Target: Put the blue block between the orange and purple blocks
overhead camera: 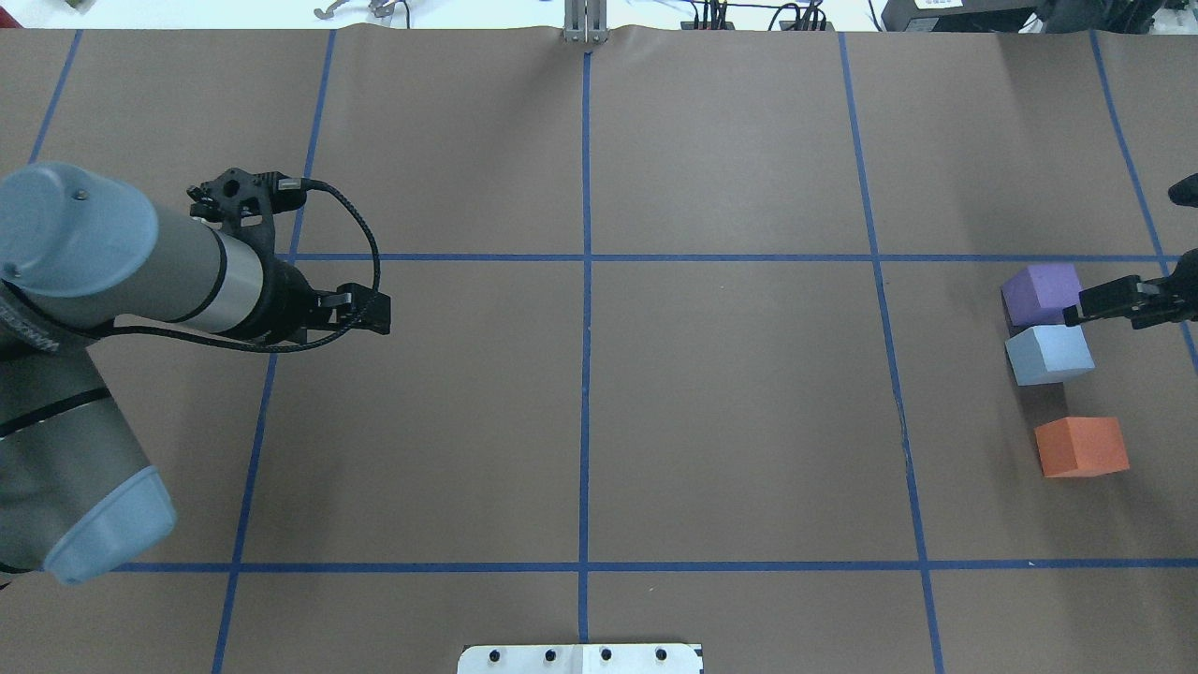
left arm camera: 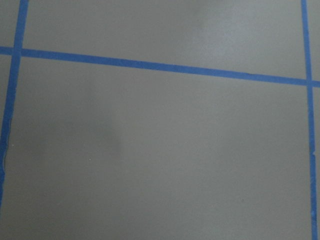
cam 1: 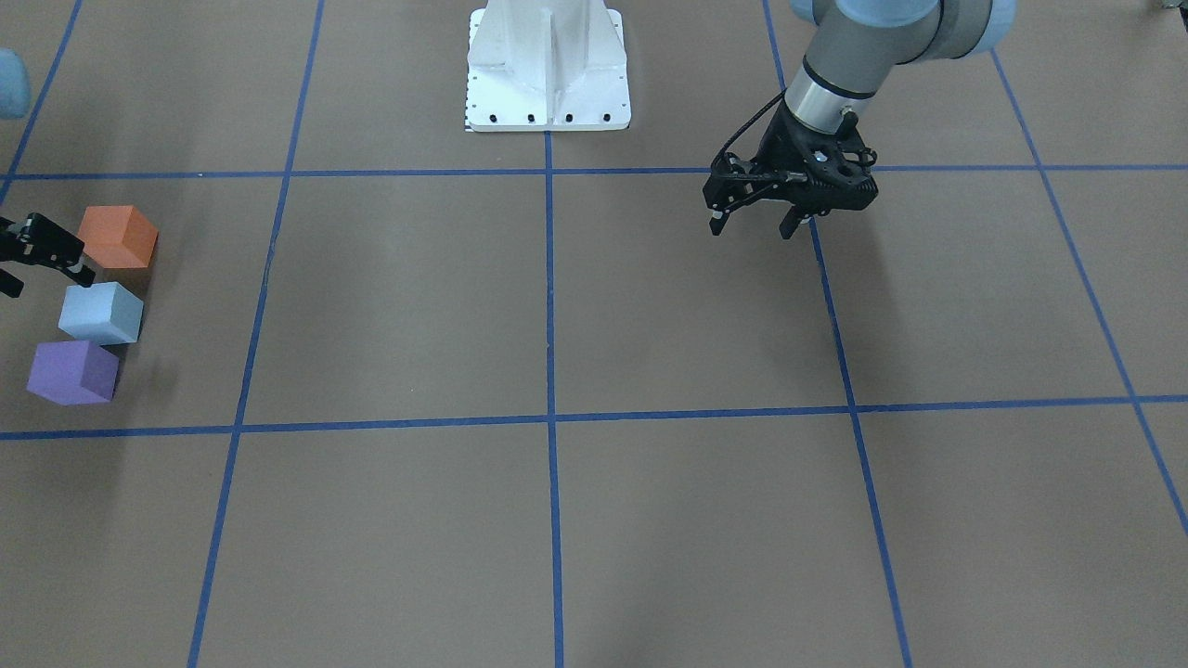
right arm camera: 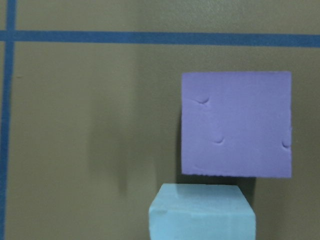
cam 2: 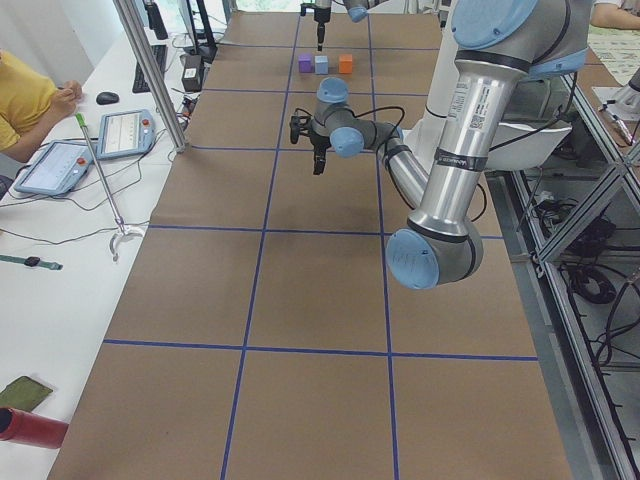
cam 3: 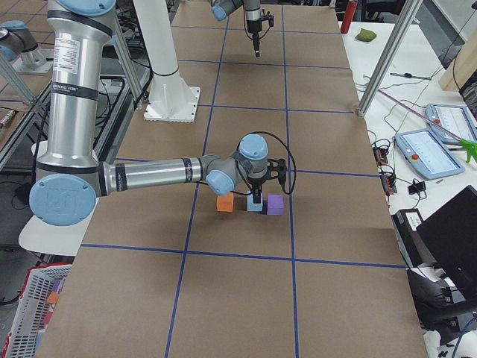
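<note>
The orange block, the light blue block and the purple block stand in a short row near the table's right end, with the blue one in the middle. The blue block is close to the purple one, and a small gap separates it from the orange one. My right gripper is open and empty, raised just above and beside the blue block. The right wrist view shows the purple block and the top of the blue block. My left gripper is open and empty, far from the blocks.
Blue tape lines divide the brown table into squares. The white robot base plate sits at the robot's edge. In the side views a desk with tablets and a seated person lie beyond the far table edge.
</note>
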Robot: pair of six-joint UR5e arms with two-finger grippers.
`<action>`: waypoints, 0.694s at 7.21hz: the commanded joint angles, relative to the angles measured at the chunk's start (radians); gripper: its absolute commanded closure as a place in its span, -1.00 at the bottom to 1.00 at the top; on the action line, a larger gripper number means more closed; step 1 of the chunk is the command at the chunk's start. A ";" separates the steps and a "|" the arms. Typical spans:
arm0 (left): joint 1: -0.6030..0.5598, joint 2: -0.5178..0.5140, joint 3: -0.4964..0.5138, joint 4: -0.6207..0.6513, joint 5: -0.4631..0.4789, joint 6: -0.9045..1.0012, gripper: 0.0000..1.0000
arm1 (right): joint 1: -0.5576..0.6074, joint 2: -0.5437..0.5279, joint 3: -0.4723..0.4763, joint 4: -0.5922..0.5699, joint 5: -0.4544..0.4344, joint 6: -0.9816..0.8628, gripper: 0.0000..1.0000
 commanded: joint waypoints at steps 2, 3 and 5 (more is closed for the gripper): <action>-0.232 0.213 -0.072 0.003 -0.158 0.348 -1.00 | 0.215 -0.003 -0.096 -0.020 0.049 -0.211 -1.00; -0.347 0.276 -0.059 0.005 -0.235 0.521 -1.00 | 0.255 0.011 -0.142 -0.072 0.052 -0.342 -1.00; -0.608 0.327 0.105 0.009 -0.408 0.909 -1.00 | 0.350 0.042 -0.144 -0.215 0.070 -0.491 -1.00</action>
